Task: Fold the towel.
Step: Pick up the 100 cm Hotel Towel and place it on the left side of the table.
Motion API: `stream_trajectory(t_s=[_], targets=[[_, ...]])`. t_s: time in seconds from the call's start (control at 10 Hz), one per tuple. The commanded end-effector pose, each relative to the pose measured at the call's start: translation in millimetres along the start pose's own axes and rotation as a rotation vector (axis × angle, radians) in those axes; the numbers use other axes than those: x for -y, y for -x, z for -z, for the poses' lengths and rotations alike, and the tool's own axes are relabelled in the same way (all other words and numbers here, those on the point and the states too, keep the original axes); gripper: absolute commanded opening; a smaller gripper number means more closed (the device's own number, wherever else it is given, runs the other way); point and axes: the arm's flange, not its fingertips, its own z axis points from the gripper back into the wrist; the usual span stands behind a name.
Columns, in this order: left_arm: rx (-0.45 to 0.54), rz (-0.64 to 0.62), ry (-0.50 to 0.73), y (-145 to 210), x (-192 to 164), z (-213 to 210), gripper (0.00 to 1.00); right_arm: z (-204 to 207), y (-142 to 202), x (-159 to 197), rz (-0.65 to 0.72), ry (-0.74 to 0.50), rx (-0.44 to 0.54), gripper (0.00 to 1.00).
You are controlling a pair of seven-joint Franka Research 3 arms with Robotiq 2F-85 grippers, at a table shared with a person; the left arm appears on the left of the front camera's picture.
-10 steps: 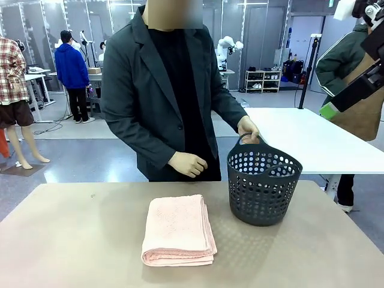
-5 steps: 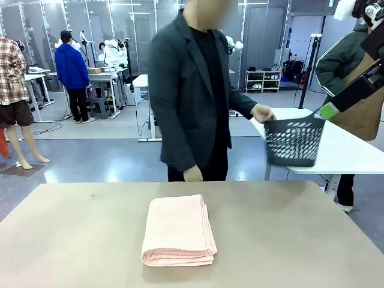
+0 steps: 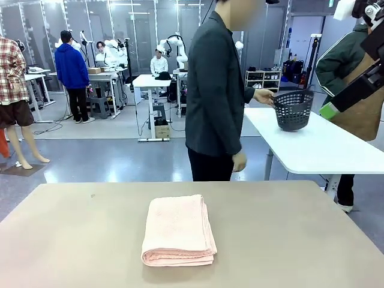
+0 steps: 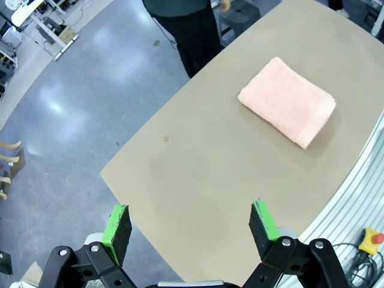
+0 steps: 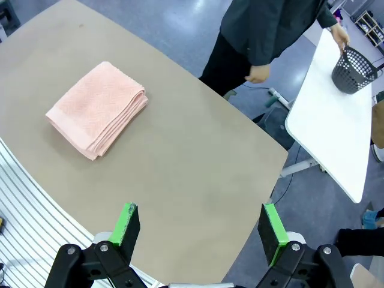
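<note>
I see the towel (image 3: 179,230) lying near the middle of the worktop (image 3: 72,240), already in a thick folded stack, its long axis running from my side toward the far side where the person (image 3: 216,96) stands, with the rounded fold at the near end and the layered edges down its right flank. From the left wrist view my left tool (image 4: 190,223) hangs high above the worktop's left part with its fingers spread wide and nothing between them, and the towel (image 4: 287,101) sits well ahead of it. From the right wrist view my right tool (image 5: 200,233) is likewise spread and empty, high over the right part, the towel (image 5: 97,108) well apart from it. Neither arm looks clearly nearer to me; the towel lies roughly between them. The person is turned away, setting a dark basket (image 3: 293,110) on a white table (image 3: 318,147) behind.
</note>
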Motion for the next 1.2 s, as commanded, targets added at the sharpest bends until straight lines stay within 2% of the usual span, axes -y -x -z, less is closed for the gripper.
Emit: stream_trajectory(t_s=[0.0, 0.6, 0.8, 0.9, 1.1], targets=[[-0.011, -0.006, 0.001, -0.8, 0.0, -3.3, 1.00, -0.9, -1.3, 4.1, -0.010, -0.005, -0.006, 1.00], [0.000, 0.000, 0.000, 0.0, 0.0, 0.0, 1.00, -0.9, -1.3, 4.1, -0.010, -0.005, -0.006, 1.00], [-0.066, -0.078, 0.107, -5.0, -1.4, 40.5, 1.00, -0.9, -1.3, 4.1, -0.010, -0.005, -0.006, 1.00], [-0.027, -0.156, 0.174, -9.7, -1.9, 63.1, 1.00, -0.9, -1.3, 4.1, -0.010, -0.005, -0.006, 1.00], [-0.048, -0.246, 0.267, -12.0, 11.4, 105.8, 1.00, -0.9, -1.3, 4.1, -0.010, -0.005, -0.006, 1.00]])
